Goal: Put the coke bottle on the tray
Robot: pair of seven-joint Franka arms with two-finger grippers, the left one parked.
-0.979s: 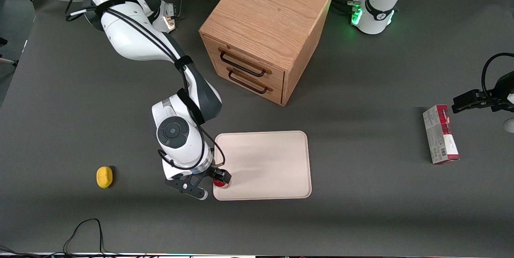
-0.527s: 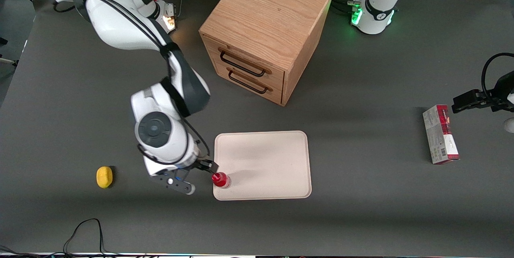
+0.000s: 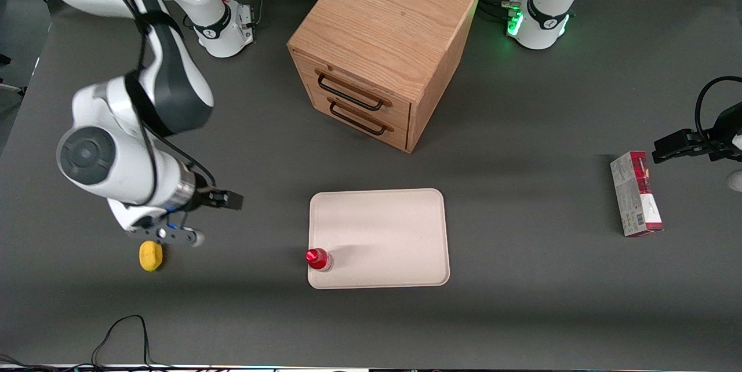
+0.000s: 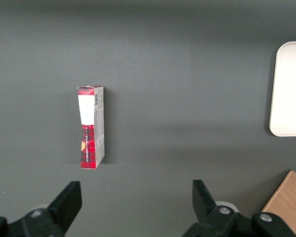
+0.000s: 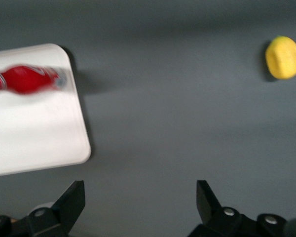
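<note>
The coke bottle [image 3: 318, 259] stands upright on the tray [image 3: 394, 233], near its front left corner. The gripper [image 5: 140, 197] hangs apart above the table, fingers spread and empty. The task looks complete.

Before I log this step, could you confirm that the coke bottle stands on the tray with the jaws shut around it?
Not quite: the coke bottle does stand on the tray, but the front view shows the gripper open and well clear of it, toward the working arm's end, near the lemon.
</note>
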